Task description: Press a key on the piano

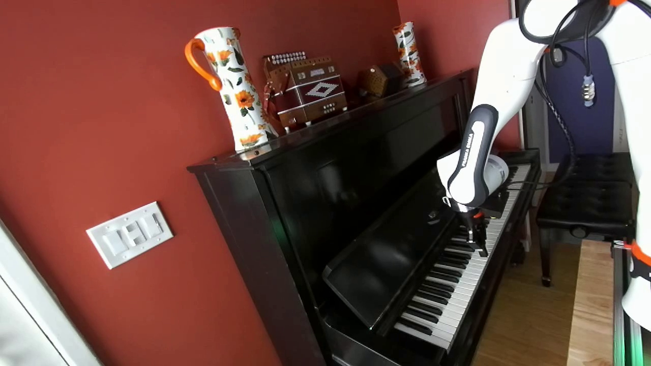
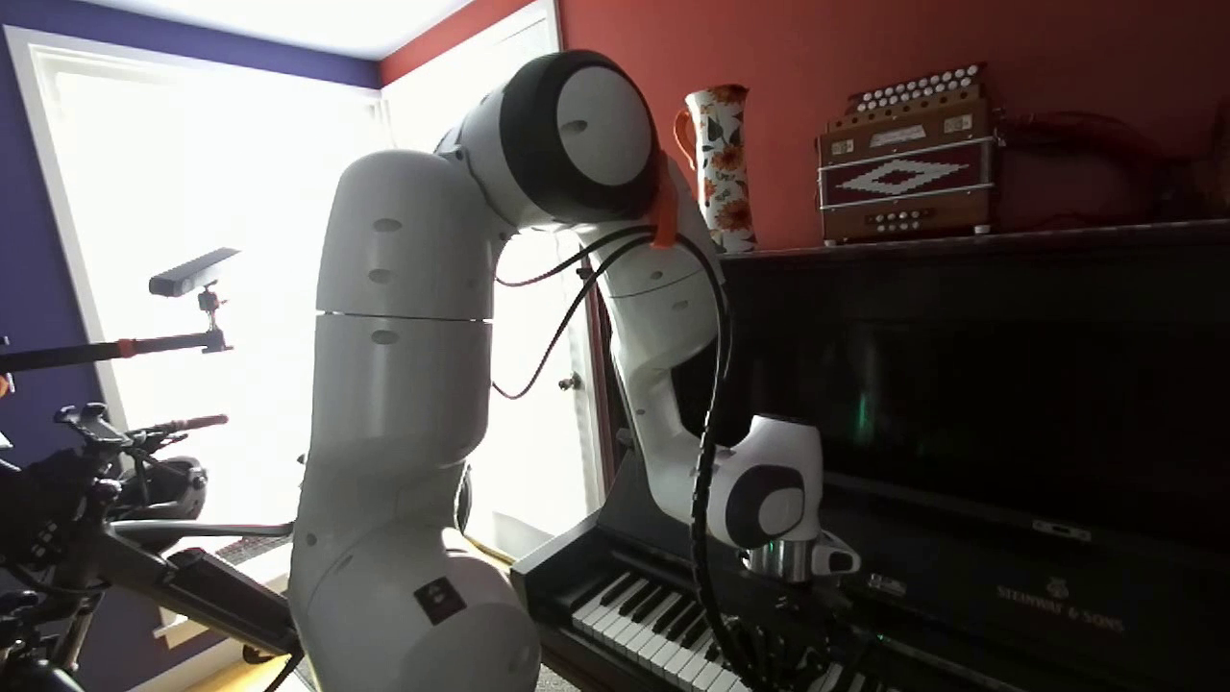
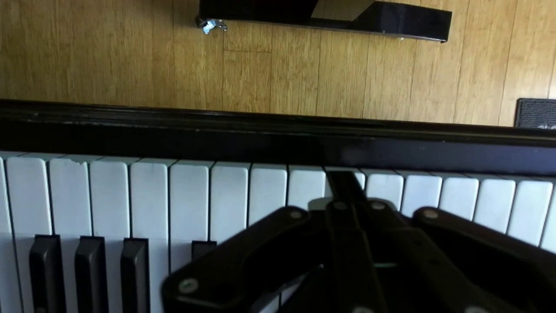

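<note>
Glossy black upright piano (image 1: 366, 147) being seen beside a flat red wall (image 1: 117, 117), jointed black gripper (image 3: 346, 186) being held over its white keys (image 3: 189, 200) — jaws being pressed together, nothing being gripped, key contact being hidden.

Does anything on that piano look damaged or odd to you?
Yes, one white piano key, toward the left of the wrist view: its front edge looks jagged, perhaps chipped, while the edges right beside it look smoother.
</note>
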You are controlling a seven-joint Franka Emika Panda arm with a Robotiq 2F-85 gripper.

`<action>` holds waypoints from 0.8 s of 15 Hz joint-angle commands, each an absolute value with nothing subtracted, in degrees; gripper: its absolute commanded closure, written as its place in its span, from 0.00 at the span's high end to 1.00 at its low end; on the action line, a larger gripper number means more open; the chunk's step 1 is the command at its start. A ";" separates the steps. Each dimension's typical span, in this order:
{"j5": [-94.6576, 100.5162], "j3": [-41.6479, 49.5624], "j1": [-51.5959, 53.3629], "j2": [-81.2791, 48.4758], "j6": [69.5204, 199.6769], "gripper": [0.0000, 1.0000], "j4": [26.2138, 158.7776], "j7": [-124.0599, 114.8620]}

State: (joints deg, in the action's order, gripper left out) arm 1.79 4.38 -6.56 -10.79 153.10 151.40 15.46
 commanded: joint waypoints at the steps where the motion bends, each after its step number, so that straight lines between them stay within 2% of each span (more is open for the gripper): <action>1: -0.74 3.50 -8.48 -13.16 156.19 0.00 150.94 18.43; 12: -3.39 1.35 -11.23 -15.75 160.19 0.00 150.77 20.66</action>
